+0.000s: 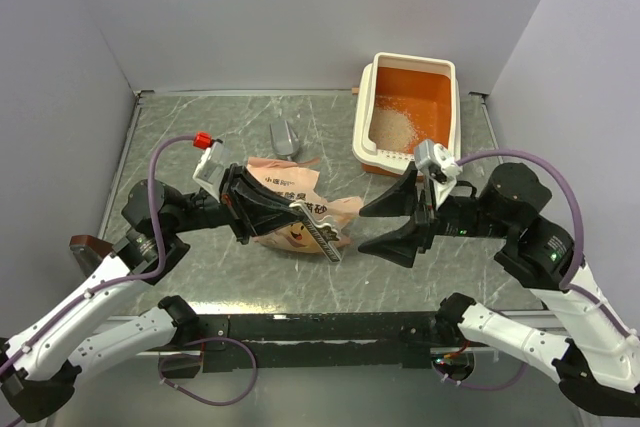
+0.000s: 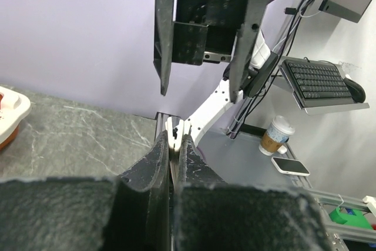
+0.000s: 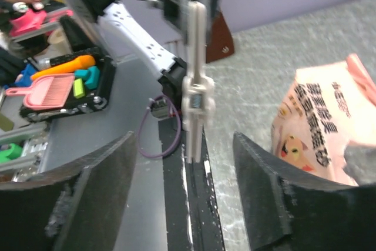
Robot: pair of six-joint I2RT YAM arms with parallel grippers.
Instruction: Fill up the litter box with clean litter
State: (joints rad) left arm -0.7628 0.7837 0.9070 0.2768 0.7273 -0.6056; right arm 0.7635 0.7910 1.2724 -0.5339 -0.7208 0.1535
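Left gripper (image 1: 298, 213): jaws pressed together, pinching a thin cream-white bag clip (image 1: 325, 239) by one end. The left wrist view shows the clip as a sliver between the closed pads. In the right wrist view the clip stands on its own with a gap to the bag, so it looks clear of the bag mouth. That's a judgement, since the top view overlaps them.

Litter bag (image 1: 285, 179): pink-orange with a cartoon face, lying flat on the table (image 1: 200, 127). Its long axis runs roughly left-right, between the two grippers and partly under the left one. Its right end faces the right gripper. Can't tell if the mouth is open.

Grey scoop (image 1: 285, 137): just behind the bag, untouched.

Right gripper (image 1: 362, 230): jaws spread wide and holding nothing. It points left at the clip's free end, high above the bag, near it but not touching.

Litter box (image 1: 412, 58): far right of the table, behind the right gripper, long axis running away from the arms. The right arm is clearly the nearer one, and the left is farther from the box. Clean litter (image 1: 393, 127) forms a small pale patch in the near-left part of the orange floor, most of which is bare, so filling has barely started.

Key relation: the bag has to travel back and to the right to reach the box. The right gripper is placed to take the clip's free end, while the left one is busy with the clip.
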